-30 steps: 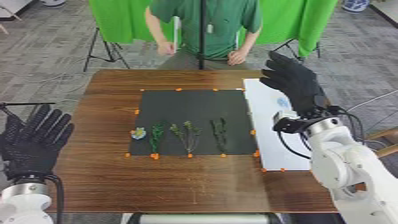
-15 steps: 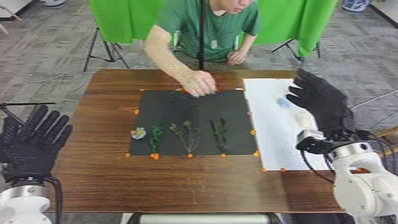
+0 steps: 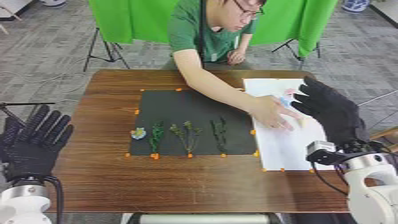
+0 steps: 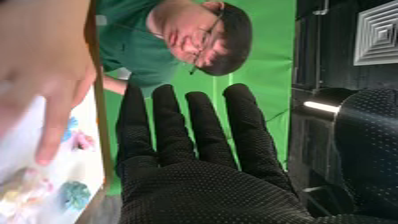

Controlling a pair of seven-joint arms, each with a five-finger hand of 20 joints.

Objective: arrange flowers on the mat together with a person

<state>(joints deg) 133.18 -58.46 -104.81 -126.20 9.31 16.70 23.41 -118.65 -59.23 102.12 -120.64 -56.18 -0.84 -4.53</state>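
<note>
Where a table [image 3: 178,187] bears a mat [image 3: 169,107], left hand [image 3: 32,150] and right hand [image 3: 336,116] splayed, green curtain [image 3: 129,22] beyond.

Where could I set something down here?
Bare wood lies between the mat and the table's near edge; the mat is also free beyond its sprigs. It's crowded around the white sheet, with the person's hand and robot's right hand.

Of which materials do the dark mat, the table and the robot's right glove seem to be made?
The dark mat is perhaps paper or felt: flat, without shine. The table looks like brown wood, maybe varnished, with streaky grain. The right glove seems dull black fabric; small dots on its palm may be rubber.
</note>
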